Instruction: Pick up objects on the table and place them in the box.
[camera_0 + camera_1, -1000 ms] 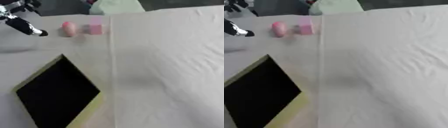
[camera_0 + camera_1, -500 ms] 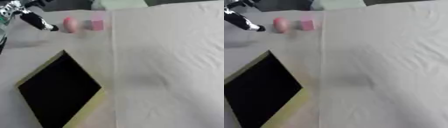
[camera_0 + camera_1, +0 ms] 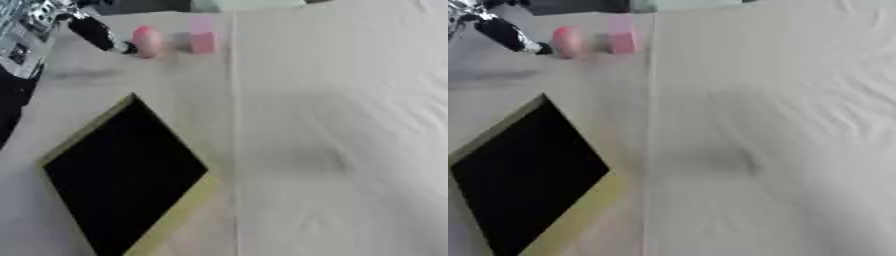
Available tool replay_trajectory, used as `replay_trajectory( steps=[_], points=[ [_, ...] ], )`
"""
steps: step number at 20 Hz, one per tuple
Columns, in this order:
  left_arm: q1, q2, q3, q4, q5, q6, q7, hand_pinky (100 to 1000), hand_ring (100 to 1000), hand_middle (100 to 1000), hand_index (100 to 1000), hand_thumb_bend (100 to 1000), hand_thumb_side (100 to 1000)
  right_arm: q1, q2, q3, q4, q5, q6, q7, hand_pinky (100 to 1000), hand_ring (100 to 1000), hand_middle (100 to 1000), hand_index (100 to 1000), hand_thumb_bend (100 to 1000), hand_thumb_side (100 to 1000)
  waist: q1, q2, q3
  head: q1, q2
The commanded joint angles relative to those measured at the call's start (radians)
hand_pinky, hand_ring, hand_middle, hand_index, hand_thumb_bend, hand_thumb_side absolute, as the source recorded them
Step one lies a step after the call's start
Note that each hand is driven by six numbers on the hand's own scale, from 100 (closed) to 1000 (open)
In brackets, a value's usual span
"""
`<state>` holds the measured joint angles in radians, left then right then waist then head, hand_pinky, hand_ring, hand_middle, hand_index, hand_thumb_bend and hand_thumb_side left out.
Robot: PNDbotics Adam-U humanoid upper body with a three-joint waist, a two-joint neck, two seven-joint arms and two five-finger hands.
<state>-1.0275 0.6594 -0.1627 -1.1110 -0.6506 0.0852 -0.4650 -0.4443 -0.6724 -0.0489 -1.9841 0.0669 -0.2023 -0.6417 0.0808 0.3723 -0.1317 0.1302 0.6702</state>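
A rounded pink object (image 3: 147, 41) lies at the far left of the table, with a pink block (image 3: 203, 39) just to its right. My left hand (image 3: 94, 33) comes in from the upper left, one straight black finger stretched out with its tip right beside the rounded pink object. The box (image 3: 122, 175), black inside with a yellowish rim, sits turned like a diamond at the near left. My right hand shows in no view.
A white cloth covers the table (image 3: 341, 125), with a seam running down its middle. A pale green thing (image 3: 245, 5) lies at the far edge. Grey robot parts (image 3: 22, 30) fill the upper left corner.
My left hand has moved right, from well left of the pink objects to beside the rounded one. The whole picture has also shifted, so the camera moved.
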Motion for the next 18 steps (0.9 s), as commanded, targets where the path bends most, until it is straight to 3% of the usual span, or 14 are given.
replay_trajectory(
  steps=[1,10,18],
  points=[
    [-0.032,0.016,0.009,-0.006,-0.018,-0.004,0.006,891,861,879,924,597,157,-0.012,-0.016,-0.007,-0.016,0.001,0.001,-0.001,780,742,660,787,322,952,-0.002,-0.014,-0.001,0.007,-0.022],
    [-0.047,0.006,0.013,0.012,-0.064,0.007,0.002,894,872,885,920,549,133,-0.016,-0.019,-0.004,-0.016,0.004,0.003,-0.002,781,742,658,787,332,947,-0.011,0.014,0.041,0.008,-0.08],
    [-0.066,-0.004,0.027,0.042,-0.076,0.017,0.013,884,875,902,913,496,125,-0.029,-0.02,0.001,-0.016,0.004,0.001,0.001,782,743,656,787,338,943,-0.006,0.038,0.032,0.013,-0.126]
  ],
)
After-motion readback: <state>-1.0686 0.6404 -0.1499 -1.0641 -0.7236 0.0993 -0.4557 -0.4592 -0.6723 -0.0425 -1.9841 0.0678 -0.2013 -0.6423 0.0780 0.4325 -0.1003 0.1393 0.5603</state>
